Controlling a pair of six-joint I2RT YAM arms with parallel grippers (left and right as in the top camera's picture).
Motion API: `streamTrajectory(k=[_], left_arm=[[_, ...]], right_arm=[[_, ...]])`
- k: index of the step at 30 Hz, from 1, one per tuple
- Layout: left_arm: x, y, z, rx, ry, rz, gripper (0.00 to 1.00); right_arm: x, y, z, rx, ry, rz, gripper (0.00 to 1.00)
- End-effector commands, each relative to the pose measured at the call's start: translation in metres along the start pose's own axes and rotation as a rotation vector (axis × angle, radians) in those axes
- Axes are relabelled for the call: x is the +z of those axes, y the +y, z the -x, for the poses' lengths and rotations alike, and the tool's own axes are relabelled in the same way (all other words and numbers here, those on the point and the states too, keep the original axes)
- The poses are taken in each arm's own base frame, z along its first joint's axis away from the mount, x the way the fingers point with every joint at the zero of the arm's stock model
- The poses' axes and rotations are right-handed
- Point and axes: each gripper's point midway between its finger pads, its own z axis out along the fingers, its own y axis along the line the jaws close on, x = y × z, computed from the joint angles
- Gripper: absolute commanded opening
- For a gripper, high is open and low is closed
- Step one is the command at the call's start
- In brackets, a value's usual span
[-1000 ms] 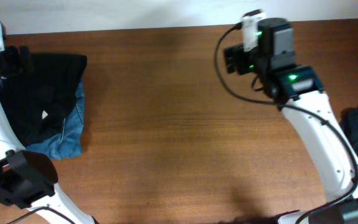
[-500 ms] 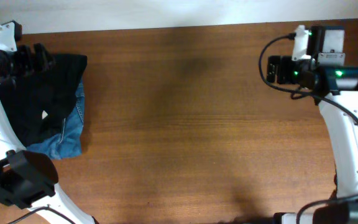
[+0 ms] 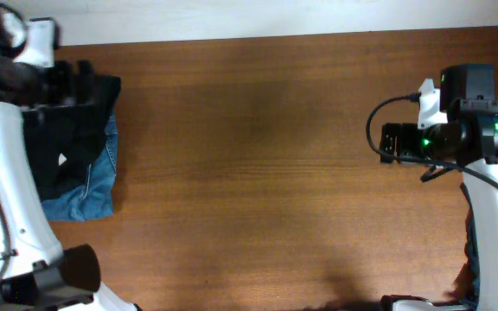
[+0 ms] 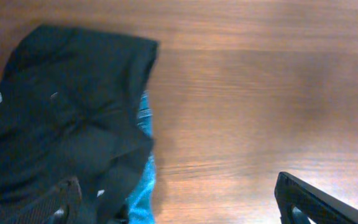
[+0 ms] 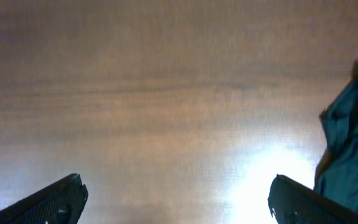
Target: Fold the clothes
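Observation:
A folded black garment lies at the table's far left on top of blue jeans; a small white mark shows on it. It also shows in the left wrist view, with a white label at its left edge. My left gripper hovers over its upper edge, open and empty. My right gripper is open and empty over bare wood at the right. More dark clothes peek out under the right arm and show at the right edge of the right wrist view.
The brown wooden table stretches between the two arms. A white wall strip runs along the table's far edge.
The right arm swung from the far middle to the right side and came nearer. The left gripper moved right along the black garment's upper edge.

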Motion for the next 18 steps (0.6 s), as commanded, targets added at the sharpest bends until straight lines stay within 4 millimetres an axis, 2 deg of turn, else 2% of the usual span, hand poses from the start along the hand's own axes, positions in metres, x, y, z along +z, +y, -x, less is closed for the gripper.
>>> streamTrajectory(k=[1,6,9,12,15,18], left_arm=[[-0.011,-0.029,-0.005,0.075,0.006,0.018,0.99],[-0.007,-0.075,-0.011,0.178,0.035,-0.03,0.99],[-0.003,-0.092,-0.02,0.213,0.062,-0.055,0.99],[0.003,-0.101,-0.031,0.228,0.086,-0.068,0.99],[0.008,-0.102,-0.043,0.227,0.093,-0.072,0.99],[0.009,-0.1,-0.066,0.227,0.072,-0.071,0.99]], right_arm=[[-0.021,-0.001,-0.009,0.011,-0.028,-0.001,0.99],[-0.052,-0.005,-0.028,0.01,-0.082,-0.03,0.99],[-0.068,-0.006,-0.043,0.01,-0.124,-0.041,0.99],[-0.074,-0.006,-0.058,0.009,-0.167,-0.041,0.99],[-0.072,-0.007,-0.072,0.009,-0.198,-0.043,0.99],[-0.067,-0.007,-0.085,0.008,-0.24,-0.041,0.99]])
